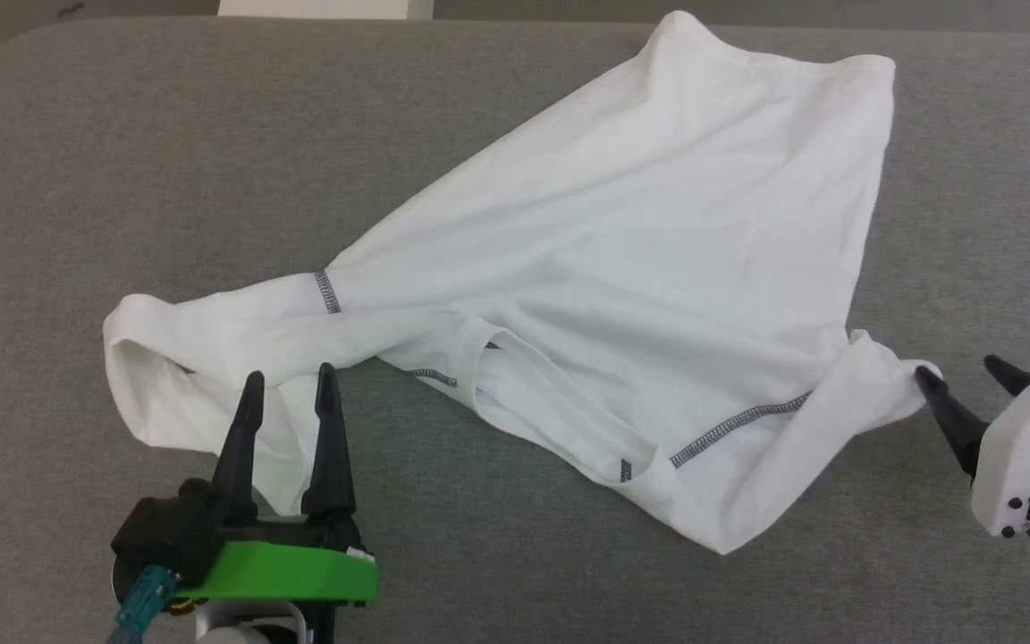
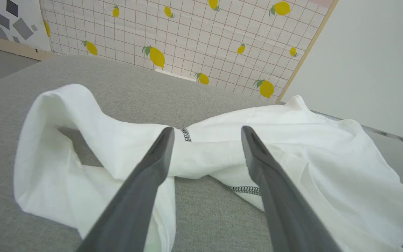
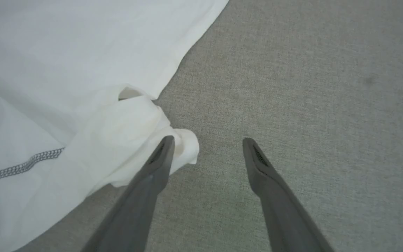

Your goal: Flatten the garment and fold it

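Garment [image 1: 640,268] beneath splayed left gripper [image 1: 291,374]

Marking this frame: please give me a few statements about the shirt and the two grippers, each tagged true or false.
1. The garment lies rumpled and unfolded on the grey surface. True.
2. The left gripper is shut on a sleeve. False: its jaws stand open, with the sleeve in front of them.
3. The right gripper is open beside the bunched sleeve end. True.
4. The garment's seam stitching is red. False: it is dark grey.
5. A lemon-patterned wall stands beyond the surface in the left wrist view. True.
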### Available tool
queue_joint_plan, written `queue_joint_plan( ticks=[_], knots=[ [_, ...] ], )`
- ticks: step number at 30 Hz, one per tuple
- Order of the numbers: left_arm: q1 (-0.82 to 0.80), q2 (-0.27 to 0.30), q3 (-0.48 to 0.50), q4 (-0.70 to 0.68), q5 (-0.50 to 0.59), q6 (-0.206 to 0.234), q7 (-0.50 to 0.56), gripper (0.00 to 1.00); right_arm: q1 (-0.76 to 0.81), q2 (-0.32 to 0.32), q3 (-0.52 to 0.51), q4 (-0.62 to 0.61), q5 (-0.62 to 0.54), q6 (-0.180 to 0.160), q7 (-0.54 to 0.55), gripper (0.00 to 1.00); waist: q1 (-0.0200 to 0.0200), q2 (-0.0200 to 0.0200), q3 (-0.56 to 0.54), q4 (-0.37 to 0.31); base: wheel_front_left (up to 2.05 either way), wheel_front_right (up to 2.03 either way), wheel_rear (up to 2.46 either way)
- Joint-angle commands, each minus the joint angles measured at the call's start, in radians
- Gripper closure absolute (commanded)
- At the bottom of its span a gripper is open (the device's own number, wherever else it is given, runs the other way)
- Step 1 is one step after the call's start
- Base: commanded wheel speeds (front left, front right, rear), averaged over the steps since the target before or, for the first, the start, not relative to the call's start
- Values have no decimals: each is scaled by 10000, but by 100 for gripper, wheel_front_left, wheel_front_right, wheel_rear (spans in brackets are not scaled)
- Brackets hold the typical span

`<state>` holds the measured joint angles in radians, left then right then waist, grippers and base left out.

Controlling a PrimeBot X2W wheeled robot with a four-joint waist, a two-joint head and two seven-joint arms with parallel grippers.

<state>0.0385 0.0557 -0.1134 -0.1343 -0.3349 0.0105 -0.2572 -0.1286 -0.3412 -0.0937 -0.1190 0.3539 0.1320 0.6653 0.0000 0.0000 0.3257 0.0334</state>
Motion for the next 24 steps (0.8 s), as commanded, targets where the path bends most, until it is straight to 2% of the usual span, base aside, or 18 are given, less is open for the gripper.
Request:
queue_joint_plan(
  ticks=[1,9,10,11,13,18,24],
  knots=[
    [-184,-48,-12,69,-8,-42,-45,0,-230,-180,222,12,229,-13,220,0,0,0,189,229,0,0,0],
    [-333,-52,-219,205,-224,7,-45,0,-371,-821,1119,444,888,-13,1175,0,0,0,390,756,0,0,0],
    [-360,-53,-263,229,-231,1,-45,0,-344,-874,1231,552,913,-13,1202,9,0,0,396,824,0,0,0],
    [-381,-53,-286,246,-235,2,-45,0,-319,-869,1294,640,958,-13,1188,55,0,0,390,866,0,0,0],
    [-409,-53,-316,275,-260,17,-45,0,-237,-829,1387,818,1009,-13,1122,100,0,0,339,935,0,0,0],
    [-263,-54,-236,380,-289,80,-45,0,-149,-845,1181,941,883,-13,728,100,0,0,-45,835,0,0,0],
    [-15,-54,-211,517,-504,93,-45,0,-484,-1483,-257,305,234,-13,87,100,0,0,-813,466,0,0,0]
  ],
)
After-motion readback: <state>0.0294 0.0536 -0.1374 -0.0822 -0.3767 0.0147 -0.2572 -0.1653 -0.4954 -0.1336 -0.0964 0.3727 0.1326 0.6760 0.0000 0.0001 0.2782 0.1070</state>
